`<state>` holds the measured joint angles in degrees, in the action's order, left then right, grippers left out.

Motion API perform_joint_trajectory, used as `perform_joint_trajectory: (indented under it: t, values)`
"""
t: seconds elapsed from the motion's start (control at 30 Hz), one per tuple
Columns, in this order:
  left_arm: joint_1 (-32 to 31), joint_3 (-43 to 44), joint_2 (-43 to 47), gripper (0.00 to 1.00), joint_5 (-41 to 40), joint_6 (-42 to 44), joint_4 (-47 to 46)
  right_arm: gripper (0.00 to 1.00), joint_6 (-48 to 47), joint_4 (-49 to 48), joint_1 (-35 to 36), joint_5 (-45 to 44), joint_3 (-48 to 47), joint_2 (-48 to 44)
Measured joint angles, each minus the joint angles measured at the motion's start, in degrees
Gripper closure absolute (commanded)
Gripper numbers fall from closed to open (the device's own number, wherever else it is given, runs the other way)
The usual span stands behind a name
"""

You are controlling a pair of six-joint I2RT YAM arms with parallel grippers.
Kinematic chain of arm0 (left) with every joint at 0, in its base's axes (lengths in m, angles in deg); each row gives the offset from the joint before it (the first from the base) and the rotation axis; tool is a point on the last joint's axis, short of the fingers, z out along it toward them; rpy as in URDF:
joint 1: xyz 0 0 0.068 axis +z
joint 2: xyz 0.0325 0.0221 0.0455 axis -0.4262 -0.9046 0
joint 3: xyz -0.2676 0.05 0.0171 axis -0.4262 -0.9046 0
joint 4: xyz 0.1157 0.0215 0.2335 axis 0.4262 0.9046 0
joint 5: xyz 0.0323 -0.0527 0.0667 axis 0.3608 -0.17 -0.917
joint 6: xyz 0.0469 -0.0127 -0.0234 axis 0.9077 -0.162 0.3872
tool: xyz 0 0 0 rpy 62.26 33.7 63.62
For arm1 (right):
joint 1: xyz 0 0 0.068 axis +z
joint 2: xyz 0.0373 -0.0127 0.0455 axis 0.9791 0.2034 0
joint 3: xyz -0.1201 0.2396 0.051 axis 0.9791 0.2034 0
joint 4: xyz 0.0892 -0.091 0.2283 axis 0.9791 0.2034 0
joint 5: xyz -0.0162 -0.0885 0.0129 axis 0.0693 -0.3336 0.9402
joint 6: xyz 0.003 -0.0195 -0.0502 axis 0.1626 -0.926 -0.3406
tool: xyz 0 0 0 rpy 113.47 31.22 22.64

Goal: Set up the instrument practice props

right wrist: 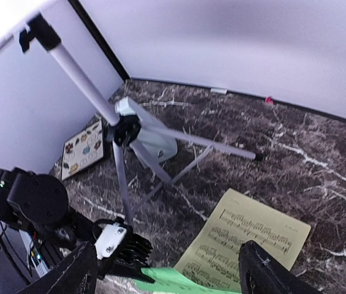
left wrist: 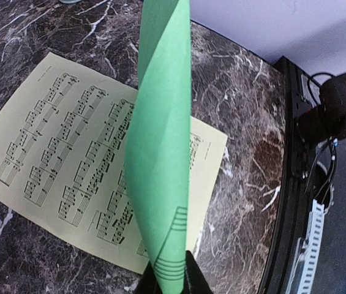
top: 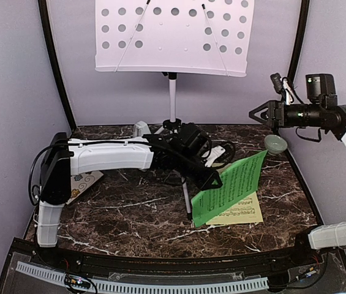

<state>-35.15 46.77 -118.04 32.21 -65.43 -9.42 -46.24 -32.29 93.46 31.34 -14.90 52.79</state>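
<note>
The white music stand (top: 173, 37) stands at the back centre with its perforated desk high up; its tripod (right wrist: 124, 125) shows in the right wrist view. My left gripper (top: 212, 180) is shut on the upper long side of the green sheet (top: 231, 187) and holds it tilted up off the table, jaws pinching its edge (left wrist: 168, 269). The pale-yellow sheet (top: 245, 213) lies flat under it (left wrist: 68, 153). The light-grey metronome (top: 141, 128) sits behind the left arm near the tripod (right wrist: 159, 144). My right gripper (top: 259, 113) is open and empty, raised high at the right (right wrist: 166, 275).
A small pale-green bowl (top: 275, 144) sits at the right rear of the marble table (top: 130, 214). A floral tile (top: 84, 184) lies at the left, beside the left arm's base. Tripod legs (right wrist: 221, 147) spread across the middle. Black corner posts stand at the back.
</note>
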Motion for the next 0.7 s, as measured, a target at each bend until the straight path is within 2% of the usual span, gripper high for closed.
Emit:
perform_joint_trajectory:
  t: [0.13,0.33,0.47,0.7]
  values:
    - [-0.7,-6.1,4.3,0.88,-0.7,5.3,-0.7,0.21,-1.5,5.5,3.7,-1.5,0.7,-0.1]
    - [-1.6,-13.7,12.1,0.88,-2.5,12.4,-4.3,0.23,-1.9,11.1,10.0,-3.9,2.4,-5.8]
    - [-2.1,-14.9,14.7,0.88,-3.8,16.1,-6.1,0.26,-3.3,15.0,15.7,-5.3,2.4,-5.1]
    - [-3.6,-15.1,15.2,0.88,-6.9,21.3,-7.5,0.27,-5.1,19.1,21.0,-8.0,4.0,-0.8]
